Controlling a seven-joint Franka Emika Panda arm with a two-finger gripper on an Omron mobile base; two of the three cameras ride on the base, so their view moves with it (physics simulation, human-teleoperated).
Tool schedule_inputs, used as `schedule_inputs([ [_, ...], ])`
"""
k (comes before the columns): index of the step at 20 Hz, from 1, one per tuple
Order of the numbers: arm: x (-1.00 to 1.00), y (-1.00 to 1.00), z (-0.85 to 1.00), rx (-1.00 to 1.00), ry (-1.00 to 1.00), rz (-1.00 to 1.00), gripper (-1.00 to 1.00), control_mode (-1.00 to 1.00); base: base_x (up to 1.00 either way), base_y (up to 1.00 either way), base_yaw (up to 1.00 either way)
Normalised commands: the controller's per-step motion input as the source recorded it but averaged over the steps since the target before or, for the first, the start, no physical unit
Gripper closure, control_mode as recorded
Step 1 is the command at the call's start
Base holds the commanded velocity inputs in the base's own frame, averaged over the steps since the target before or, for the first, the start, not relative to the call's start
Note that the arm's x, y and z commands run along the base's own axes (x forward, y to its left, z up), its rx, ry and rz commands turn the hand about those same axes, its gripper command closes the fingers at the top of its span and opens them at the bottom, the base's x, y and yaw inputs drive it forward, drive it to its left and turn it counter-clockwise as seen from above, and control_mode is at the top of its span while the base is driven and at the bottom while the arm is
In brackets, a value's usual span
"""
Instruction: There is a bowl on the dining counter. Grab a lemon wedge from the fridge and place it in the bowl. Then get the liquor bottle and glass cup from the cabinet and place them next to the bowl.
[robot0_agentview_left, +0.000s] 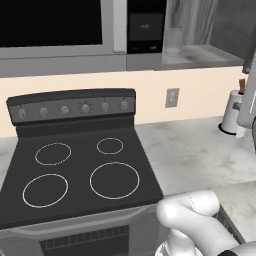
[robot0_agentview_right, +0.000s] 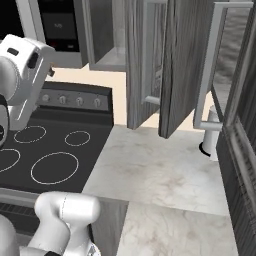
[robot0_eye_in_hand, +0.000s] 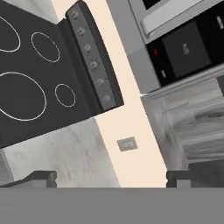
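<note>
Gripper (robot0_eye_in_hand: 111, 177): jaws spread wide, holding nothing.
Cabinet doors (robot0_agentview_right: 170, 70): open beside your arm.
Risk: you could clip a door while reaching in.

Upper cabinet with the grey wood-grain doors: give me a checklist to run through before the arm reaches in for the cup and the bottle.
1. Grey wood-grain cabinet doors swung open: ok.
2. Two-finger gripper open, nothing between its jaws: ok.
3. Small clear glass cup on the lower shelf: ok.
4. Liquor bottle located in the cabinet: cannot tell.
5. Gripper aimed at the shelf: not ok; it faces the beige wall and its grey outlet.
6. White paper towel roll on the marbled counter, off to the right of the opening: ok.
</note>
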Motion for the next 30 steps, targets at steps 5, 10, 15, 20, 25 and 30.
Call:
schedule_inputs([
  [5,0.11,-0.01,-0.01,-0.07,0.0,0.02,-1.0,-1.0,0.0,0.0,0.0],
  [10,0.1,-0.02,0.0,0.0,0.02,0.01,-1.0,-1.0,0.0,0.0,0.0],
  [15,0.24,-0.02,0.0,0.0,0.02,0.09,-1.0,-1.0,0.0,0.0,0.0],
  [20,0.53,-0.04,0.0,0.0,0.01,0.15,-1.0,-1.0,0.0,0.0,0.0],
  [25,0.57,0.0,0.05,-0.07,-0.07,0.19,-1.0,-1.0,0.0,0.0,0.0],
  [30,0.43,0.0,0.1,-0.17,-0.3,0.18,-1.0,-1.0,0.0,0.0,0.0],
])
